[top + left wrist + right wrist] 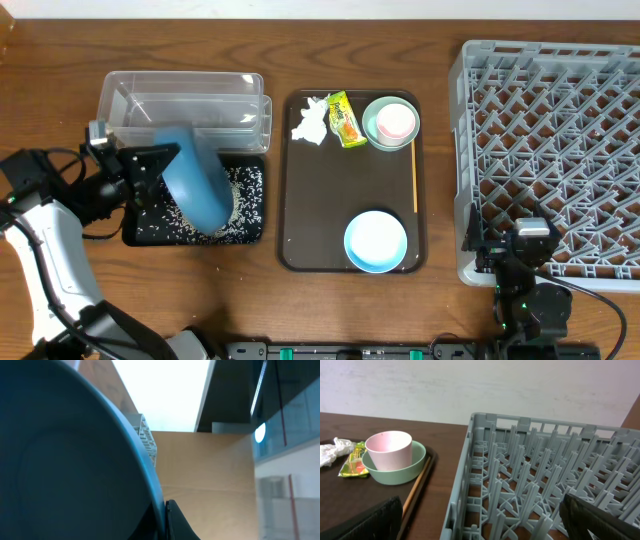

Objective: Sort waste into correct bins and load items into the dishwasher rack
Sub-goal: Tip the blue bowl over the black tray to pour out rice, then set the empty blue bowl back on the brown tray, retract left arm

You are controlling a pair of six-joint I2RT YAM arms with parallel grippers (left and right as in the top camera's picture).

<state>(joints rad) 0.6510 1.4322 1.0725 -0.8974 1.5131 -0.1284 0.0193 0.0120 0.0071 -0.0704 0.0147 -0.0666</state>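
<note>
My left gripper (165,165) is shut on the rim of the large dark-blue bowl (196,182), tipped on its side over the black tray (140,232), where white rice grains (243,190) lie scattered. The bowl fills the left half of the left wrist view (65,460). The clear tub (185,100) stands behind the tray. The tissue (311,122), the snack wrapper (345,119), the pink cup (397,120) inside the mint bowl (374,132) and the light-blue bowl (376,241) sit on the brown tray. My right gripper (528,245) is open and empty at the grey rack's (560,150) front-left corner.
The brown serving tray (300,230) lies in the middle with a chopstick (415,180) along its right side. In the right wrist view the rack (540,470), the cup (389,449), the mint bowl (415,467), the wrapper (354,460) and the tissue (332,450) show.
</note>
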